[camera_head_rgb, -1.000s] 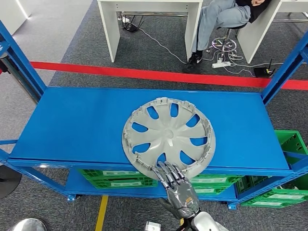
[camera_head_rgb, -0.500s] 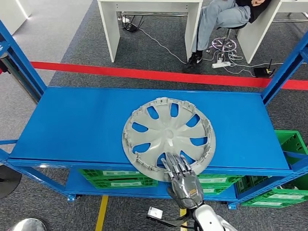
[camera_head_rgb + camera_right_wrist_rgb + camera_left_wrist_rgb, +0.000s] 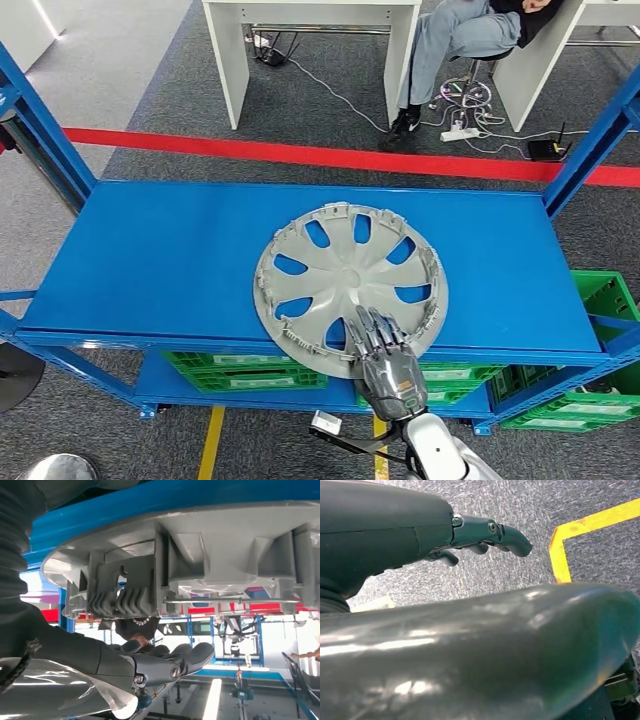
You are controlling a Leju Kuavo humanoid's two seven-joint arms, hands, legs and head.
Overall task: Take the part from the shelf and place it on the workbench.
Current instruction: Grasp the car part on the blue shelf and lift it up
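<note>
Forward over the last second, the right hand [image 3: 387, 372] now lies with its fingers [image 3: 375, 335] spread over the near rim of the part [image 3: 351, 285], a grey wheel cover flat on the blue shelf [image 3: 151, 260], gripping nothing yet. From the right wrist, the fingers [image 3: 177, 662] sit beside the ribbed rim [image 3: 181, 580]. From the left wrist, the left hand [image 3: 444, 532] hangs loosely open over floor. A shallow one-edge grip could tip or slide the cover.

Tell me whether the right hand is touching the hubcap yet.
Cannot tell. In the head view the right hand overlaps the hubcap at its near rim; the right wrist view shows a gap under the rim, but not what the upper fingers do.
</note>
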